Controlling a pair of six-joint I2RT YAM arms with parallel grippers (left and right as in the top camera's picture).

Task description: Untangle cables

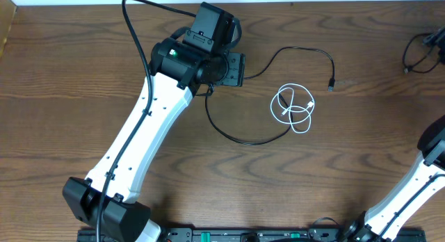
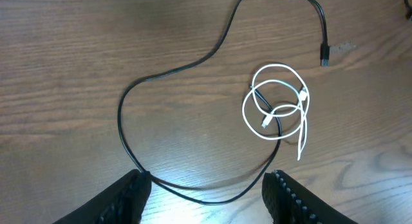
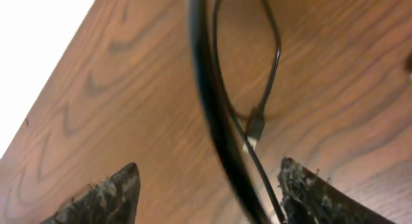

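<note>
Fingers (image 2: 129, 199) of the left gripper (image 2: 207, 176) stand spread wide and hold nothing, raised above the table (image 2: 58, 69). In the wrist view the nearest bend of the black cable (image 2: 122, 121) shows in the gap between them, lying on the wood below. The left arm (image 1: 149, 124) stretches from the near left corner slantwise to the far middle of the table, its wrist turned down over that cable.

The black cable sprawls mostly left to right. From the near bend one branch curves left and away, arches over and drops to a plug (image 2: 324, 55) pointing back toward the near edge. The other branch rises right into the white cable (image 2: 277, 105). That one is wound in a small loose coil of overlapping rings, with one free end trailing toward the near edge, and the black cable passes through it.

Farther right, the right gripper (image 3: 209, 165) has its fingers (image 3: 103, 197) parted and empty over the table near an edge. A thick black wire (image 3: 206, 89) and a thin black cord (image 3: 278, 50) show between them.
</note>
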